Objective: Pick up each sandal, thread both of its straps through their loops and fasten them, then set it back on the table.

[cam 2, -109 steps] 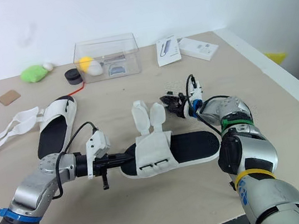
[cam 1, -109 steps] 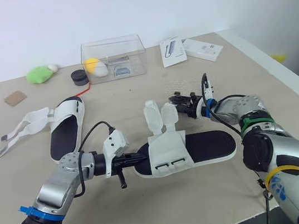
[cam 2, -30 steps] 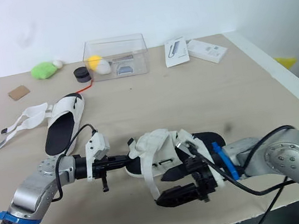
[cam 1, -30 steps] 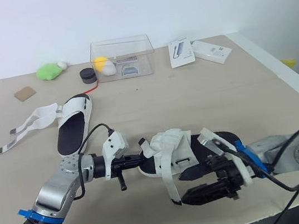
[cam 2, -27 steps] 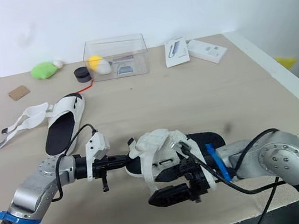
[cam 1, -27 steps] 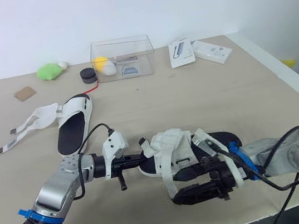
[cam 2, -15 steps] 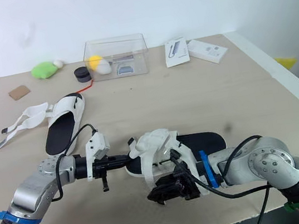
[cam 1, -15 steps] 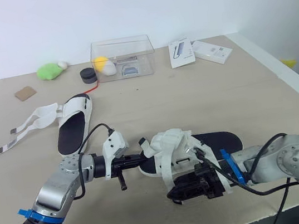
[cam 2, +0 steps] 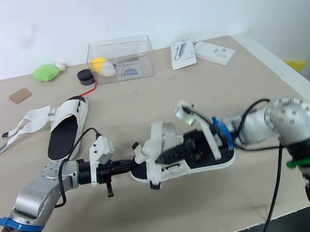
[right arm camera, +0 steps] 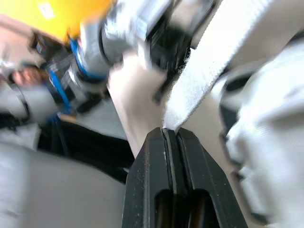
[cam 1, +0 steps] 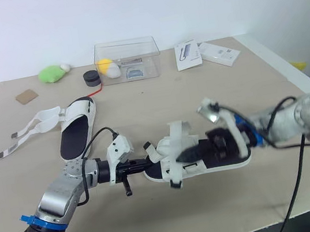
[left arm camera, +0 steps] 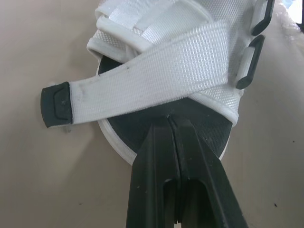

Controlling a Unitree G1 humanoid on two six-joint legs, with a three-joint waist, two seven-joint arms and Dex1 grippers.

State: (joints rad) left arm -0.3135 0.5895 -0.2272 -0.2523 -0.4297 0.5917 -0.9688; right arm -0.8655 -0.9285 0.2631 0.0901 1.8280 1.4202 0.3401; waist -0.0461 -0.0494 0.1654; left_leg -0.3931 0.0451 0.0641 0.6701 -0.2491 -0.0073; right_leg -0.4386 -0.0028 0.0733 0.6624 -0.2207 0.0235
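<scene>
Near the front edge of the table (cam 1: 158, 101), the left gripper (cam 1: 143, 164) rests its closed fingertips on the sandal's insole while the right gripper (cam 1: 185, 154) pinches a strap (cam 1: 176, 133). Light, floppy webbing likely steers best gripped near its tip.

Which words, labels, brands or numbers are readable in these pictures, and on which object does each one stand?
No text can be read in these pictures.
The white flat box: dark print, too small to read.
The white carton beside it: a grey picture and small marks, too small to read.
The near sandal and the far sandal: no lettering visible.
</scene>
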